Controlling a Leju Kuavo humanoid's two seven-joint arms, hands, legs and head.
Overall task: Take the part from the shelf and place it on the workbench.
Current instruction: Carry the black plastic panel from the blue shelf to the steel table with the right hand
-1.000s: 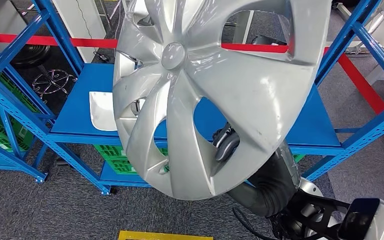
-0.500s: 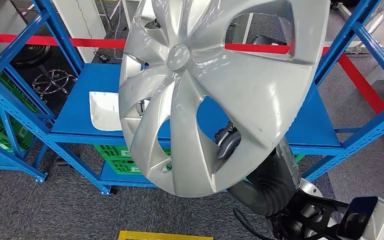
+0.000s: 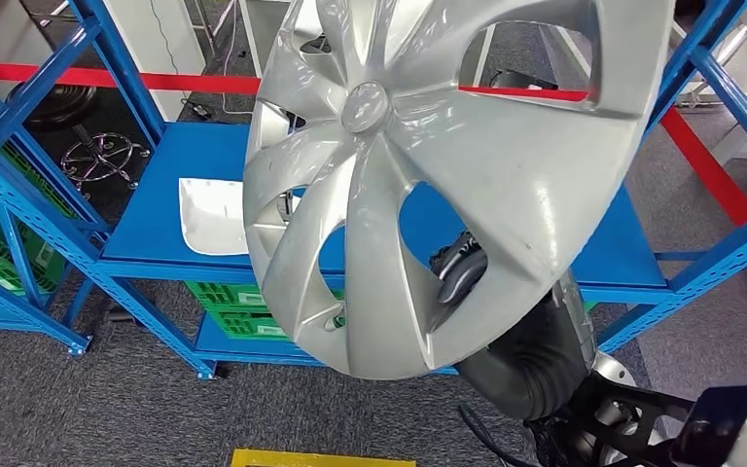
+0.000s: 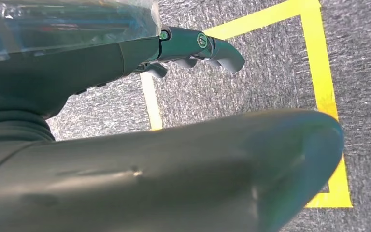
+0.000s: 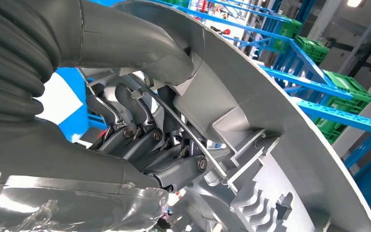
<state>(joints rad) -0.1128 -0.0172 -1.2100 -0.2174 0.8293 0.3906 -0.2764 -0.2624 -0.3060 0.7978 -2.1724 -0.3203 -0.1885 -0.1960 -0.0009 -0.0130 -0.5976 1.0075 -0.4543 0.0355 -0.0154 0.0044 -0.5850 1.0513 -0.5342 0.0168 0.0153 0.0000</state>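
Head view, left to right: blue shelf [image 3: 156, 209] at left, then the silver wheel cover [image 3: 428, 175] lifted mid-frame, my right hand [image 3: 459, 274] gripping through a spoke opening. Looks light, stiff, glossy and slippery. My left hand [image 4: 193, 48] hangs open.

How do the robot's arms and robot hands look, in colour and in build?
The right arm wears a grey ribbed cover. The right robot hand has a thick grey thumb and darker metal fingers with round screws. The left robot hand has dark teal-grey fingers; clear plastic wrap sits behind both hands.
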